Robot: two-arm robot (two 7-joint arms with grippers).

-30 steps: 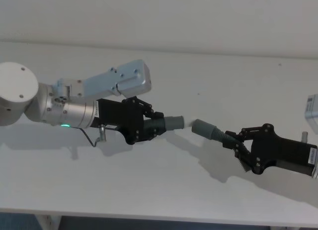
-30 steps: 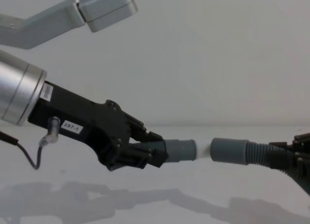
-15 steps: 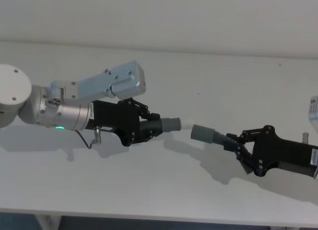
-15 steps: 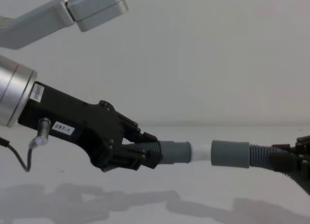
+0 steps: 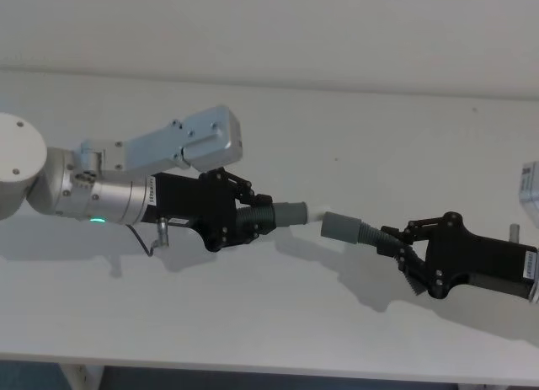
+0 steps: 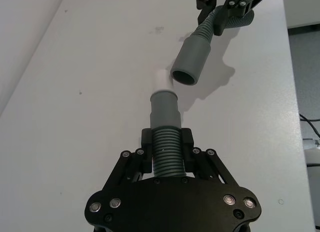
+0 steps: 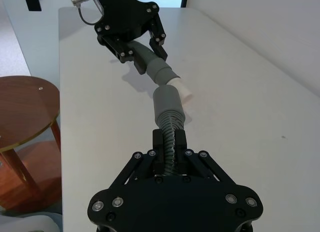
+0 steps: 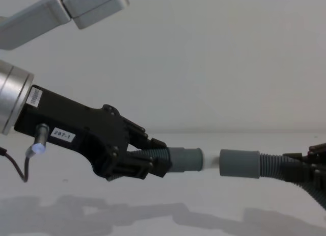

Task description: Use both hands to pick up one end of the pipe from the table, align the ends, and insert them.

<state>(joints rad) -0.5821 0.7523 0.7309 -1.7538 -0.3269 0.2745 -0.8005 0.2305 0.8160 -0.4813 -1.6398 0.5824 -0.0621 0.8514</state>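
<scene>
Spanning every view, the table (image 5: 278, 323) lies below both arms, with nothing of the pipe resting on it. Next in bulk, the left gripper (image 5: 246, 220) reaches in from the left, its jaws clenched on the ribbed body of the left hose piece (image 6: 166, 151), leaving the left cuff (image 8: 184, 160) and its white tip (image 6: 161, 79) free ahead of the fingers. From the right, the right gripper (image 5: 402, 250) grasps the right hose piece (image 7: 171, 137) the same way, so that the right cuff (image 5: 339, 227) juts out with its open mouth towards the tip. Both are held aloft, end to end, so the tip can slide in. In the left wrist view the mouth sits just beside the tip, slightly off its axis, so I judge alignment unfinished.
</scene>
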